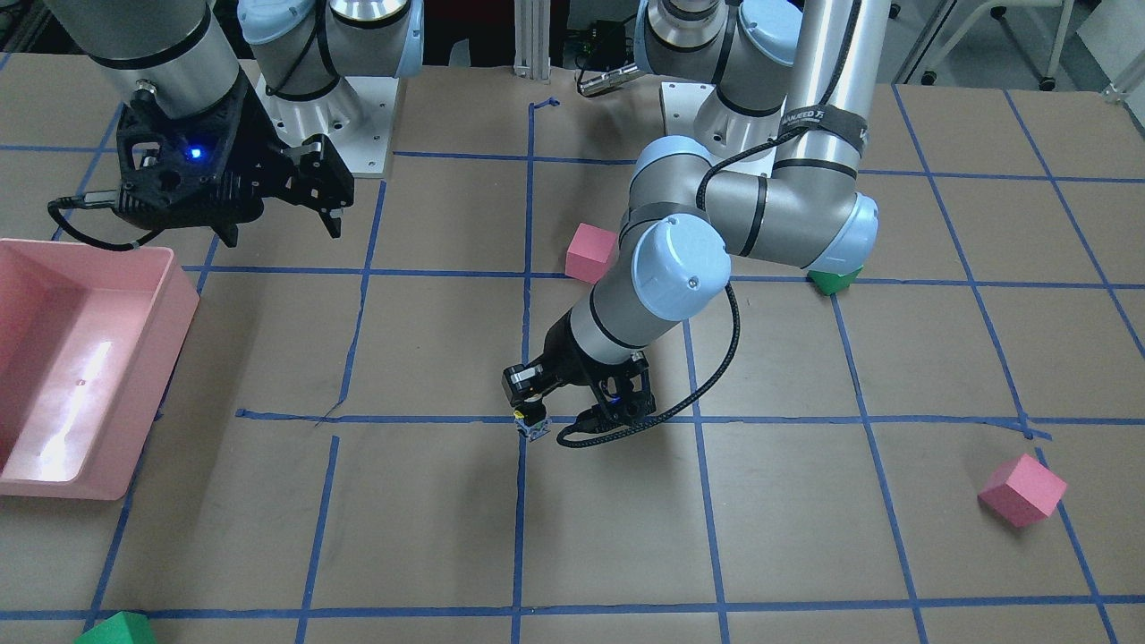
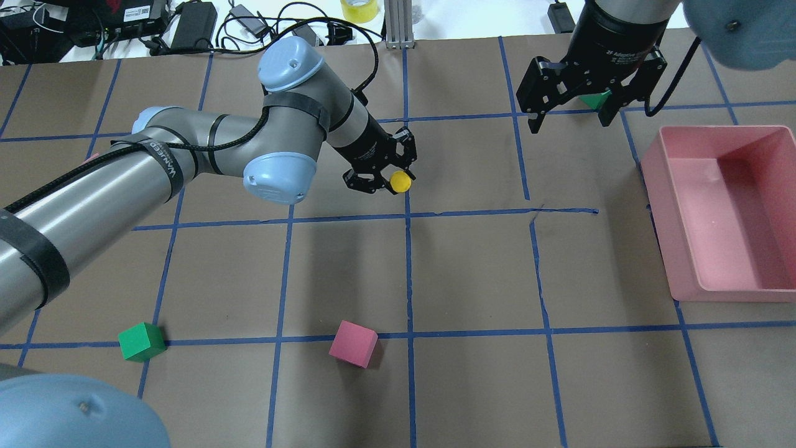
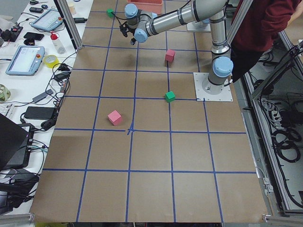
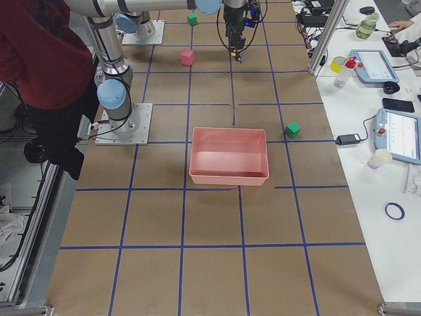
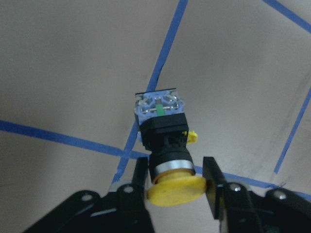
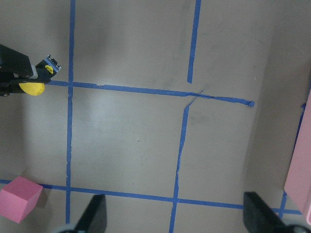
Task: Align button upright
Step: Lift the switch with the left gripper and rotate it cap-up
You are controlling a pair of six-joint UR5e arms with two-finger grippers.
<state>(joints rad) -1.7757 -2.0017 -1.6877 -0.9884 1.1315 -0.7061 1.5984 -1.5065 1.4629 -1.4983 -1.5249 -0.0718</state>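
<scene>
Out over the bench (image 2: 472,274), the right tool (image 2: 569,123) hangs spread and empty. The left tool (image 5: 175,170) is clamped on the button (image 5: 163,126) by its yellow cap, with the base tilted away (whether it touches down I can't tell). That rounded cap is a thin hold. I'd guess it could slip, or the button could topple if released while leaning.

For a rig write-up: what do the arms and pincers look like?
The left arm and right arm are silver-grey tubes with pale blue joint caps; the left carries a black braided cable and a lettered black strap. The left pincer and right pincer are black, two-fingered; the right bears white lettering.
</scene>
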